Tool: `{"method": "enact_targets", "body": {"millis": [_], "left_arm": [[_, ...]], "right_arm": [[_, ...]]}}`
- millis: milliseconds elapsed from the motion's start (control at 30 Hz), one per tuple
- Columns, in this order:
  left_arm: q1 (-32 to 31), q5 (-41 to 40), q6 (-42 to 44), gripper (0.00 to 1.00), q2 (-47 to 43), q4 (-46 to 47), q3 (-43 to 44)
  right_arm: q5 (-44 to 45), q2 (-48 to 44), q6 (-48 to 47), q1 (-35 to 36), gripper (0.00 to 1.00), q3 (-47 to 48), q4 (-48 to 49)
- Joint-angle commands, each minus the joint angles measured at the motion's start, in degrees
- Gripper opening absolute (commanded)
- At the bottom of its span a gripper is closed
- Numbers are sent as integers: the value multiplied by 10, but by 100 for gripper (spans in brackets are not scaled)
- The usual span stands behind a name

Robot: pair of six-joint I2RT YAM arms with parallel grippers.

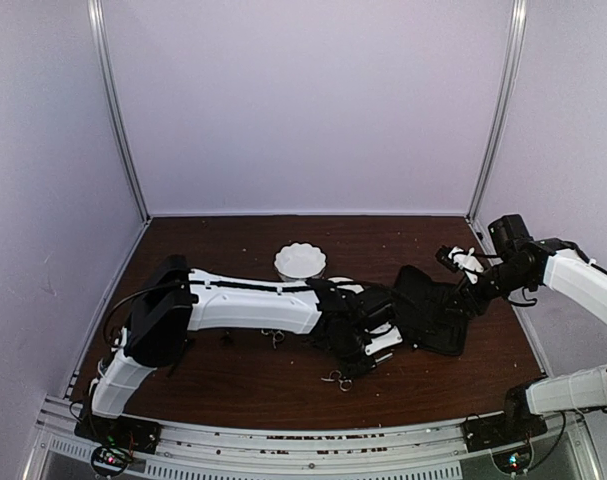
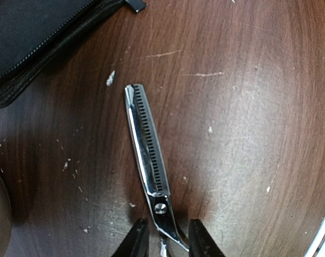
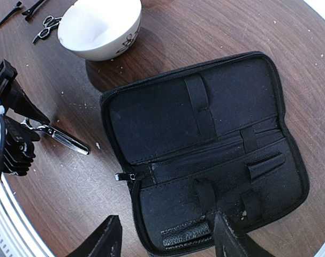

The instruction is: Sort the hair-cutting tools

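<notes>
We see the left gripper (image 2: 167,235), jaws narrow, astride the slim silver toothed scissors (image 2: 146,144) on the brown table (image 2: 248,134), placed near the pivot for balance, while the right gripper (image 3: 166,222) hangs wide, empty, over the open black zip case (image 3: 205,134).

A black zip case (image 3: 205,155) lies open right of the centre of the frame on the brown wooden table (image 3: 66,193); a white bowl (image 3: 100,27) stands upper left.
</notes>
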Motion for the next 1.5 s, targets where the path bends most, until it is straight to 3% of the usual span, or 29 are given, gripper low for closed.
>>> {"method": "enact_targets", "body": {"millis": [0,233,500,700,833,933,1133,1267,1467], "left_arm": [[6,19,7,27,5,-2,-3],[8,-1,22,14,-26,-14,-60],[9,-67,2,11,-127,-14,-242],[9,-102,-53,11,-225,-16,-396],[9,-128,-73,12,-263,-8,-446],[9,-147,-81,20,-270,2,-444],[8,-166,-109,55,-344,62,-462],[8,-188,-128,58,-404,99,-484],[10,-214,-159,62,-450,119,-494]], "right_arm": [[-4,2,5,4,60,1,9],[17,0,1,4,59,1,9],[32,-5,-34,6,58,2,-38],[105,-12,-98,25,58,10,-96],[150,-4,-123,40,58,24,-130],[185,14,-134,62,57,20,-135],[263,68,-147,103,52,15,-109],[276,117,-148,120,46,32,-112],[278,168,-174,147,50,33,-121]]}}
